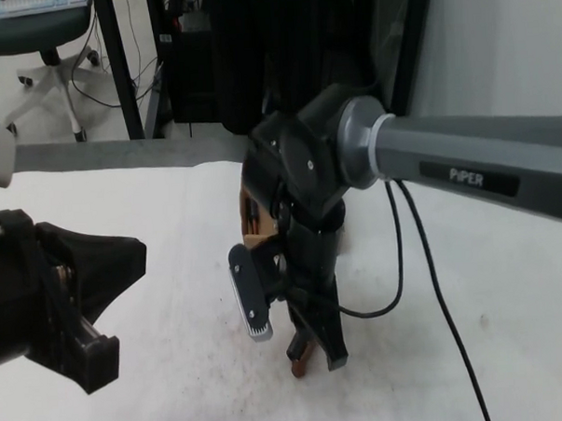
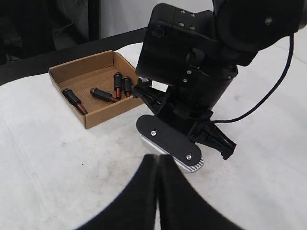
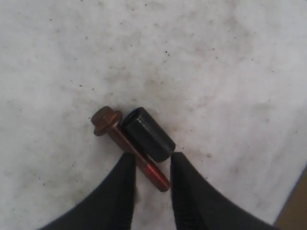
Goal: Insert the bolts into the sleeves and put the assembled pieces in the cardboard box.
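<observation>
A copper bolt (image 3: 125, 142) with a red shank lies flat on the white cloth, and a black sleeve (image 3: 147, 134) lies right beside it, touching. My right gripper (image 3: 152, 160) points straight down over them, open, its fingers straddling the shank end and the sleeve's edge. The high view shows that gripper (image 1: 317, 353) low over the bolt (image 1: 297, 365). The cardboard box (image 2: 103, 112) sits just behind the right arm and holds several assembled pieces (image 2: 103, 93). My left gripper (image 2: 158, 165) hovers to the left of the right arm, shut with nothing in it.
The right arm's wrist (image 2: 192, 72) stands between my left gripper and the bolt. Its black cable (image 1: 423, 260) trails over the cloth to the right. A dark bench edge (image 1: 120, 154) runs along the back, and an office chair (image 1: 40, 34) stands beyond it.
</observation>
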`<action>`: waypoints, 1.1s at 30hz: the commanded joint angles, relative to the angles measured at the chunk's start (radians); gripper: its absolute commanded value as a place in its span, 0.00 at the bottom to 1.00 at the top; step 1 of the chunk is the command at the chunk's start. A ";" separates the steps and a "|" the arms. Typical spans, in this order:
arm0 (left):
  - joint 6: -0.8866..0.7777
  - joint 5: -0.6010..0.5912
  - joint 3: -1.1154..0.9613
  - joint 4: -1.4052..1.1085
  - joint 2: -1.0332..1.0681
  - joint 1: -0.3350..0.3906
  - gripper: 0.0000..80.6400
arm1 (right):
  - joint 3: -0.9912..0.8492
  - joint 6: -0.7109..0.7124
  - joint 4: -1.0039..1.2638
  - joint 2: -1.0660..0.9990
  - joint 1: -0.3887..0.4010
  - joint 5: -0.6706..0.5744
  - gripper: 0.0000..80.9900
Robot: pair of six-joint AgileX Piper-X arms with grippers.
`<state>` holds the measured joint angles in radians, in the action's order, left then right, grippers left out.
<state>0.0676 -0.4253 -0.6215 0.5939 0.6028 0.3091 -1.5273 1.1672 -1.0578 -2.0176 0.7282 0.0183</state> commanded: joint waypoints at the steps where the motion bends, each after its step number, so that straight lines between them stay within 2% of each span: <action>1: 0.001 0.002 -0.003 -0.003 -0.009 -0.001 0.00 | -0.001 0.008 -0.004 -0.003 -0.008 -0.018 0.30; 18: 0.001 0.002 -0.003 -0.003 -0.009 -0.001 0.00 | 0.016 0.006 -0.040 -0.002 -0.010 -0.040 0.30; 33: 0.001 -0.002 -0.003 -0.001 -0.009 -0.001 0.00 | 0.069 0.045 0.075 -0.002 -0.036 -0.018 0.30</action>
<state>0.0676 -0.4253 -0.6215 0.5978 0.6028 0.3091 -1.4610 1.2045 -0.9850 -2.0265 0.6979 0.0000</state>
